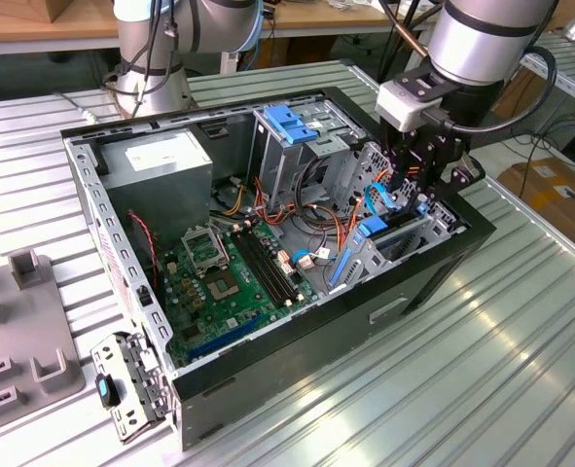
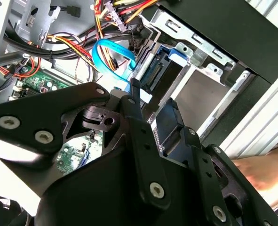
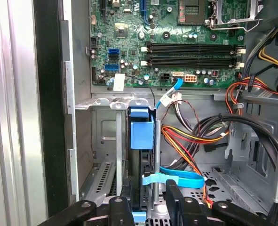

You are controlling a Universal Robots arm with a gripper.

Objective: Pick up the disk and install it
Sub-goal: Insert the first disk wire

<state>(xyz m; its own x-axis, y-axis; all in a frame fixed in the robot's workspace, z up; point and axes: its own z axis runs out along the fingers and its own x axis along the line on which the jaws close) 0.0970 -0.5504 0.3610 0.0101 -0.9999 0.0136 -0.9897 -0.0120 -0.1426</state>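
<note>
The disk [image 3: 141, 134] stands on edge in the metal drive cage [image 1: 433, 226] at the front corner of the open computer case [image 1: 297, 365]. Its light-blue carrier end [image 1: 375, 230] points up toward the motherboard side. My gripper [image 1: 409, 190] hangs straight over the cage. In both wrist views its black fingers [image 3: 123, 205] straddle the disk [image 2: 169, 125], one beside each flat side. The gripper [image 2: 162, 117] is part open around the disk. The lower part of the drive is hidden inside the cage slot.
A loose blue flat cable [image 3: 176, 176] and orange-yellow wire bundles [image 3: 186, 139] lie right beside the cage. The motherboard [image 1: 229, 282], the grey power-supply box [image 1: 156, 161] and an upper bay with a blue handle [image 1: 292, 122] fill the case. A grey fixture [image 1: 24, 331] stands at the exterior view's left.
</note>
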